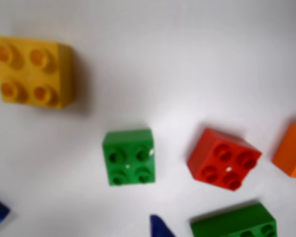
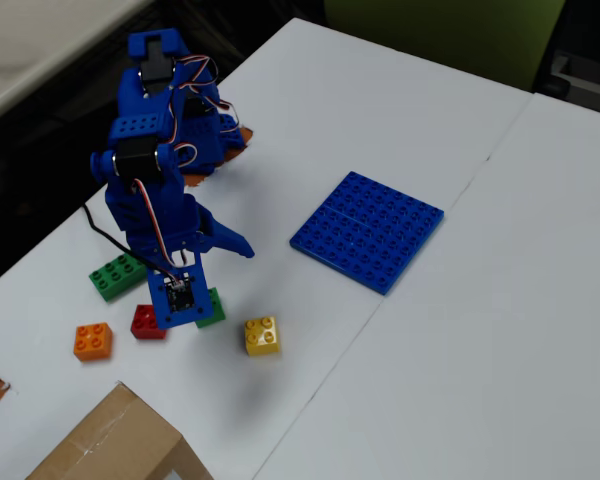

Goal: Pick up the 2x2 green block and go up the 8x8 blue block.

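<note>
The 2x2 green block (image 1: 129,156) lies on the white table, in the middle of the wrist view. In the fixed view it (image 2: 213,306) is half hidden under the arm's wrist. My gripper (image 1: 81,223) is open and empty. Only its two blue fingertips show, wide apart at the bottom edge. It hovers above the table (image 2: 218,262), just short of the green block and not touching it. The 8x8 blue block (image 2: 368,230) lies flat to the right in the fixed view, well apart from the small bricks.
A yellow brick (image 1: 32,70) (image 2: 262,335), a red brick (image 1: 224,159) (image 2: 147,322), an orange brick (image 1: 293,150) (image 2: 93,341) and a longer green brick (image 1: 235,223) (image 2: 118,274) lie around the green block. A cardboard box (image 2: 120,445) stands at the front edge.
</note>
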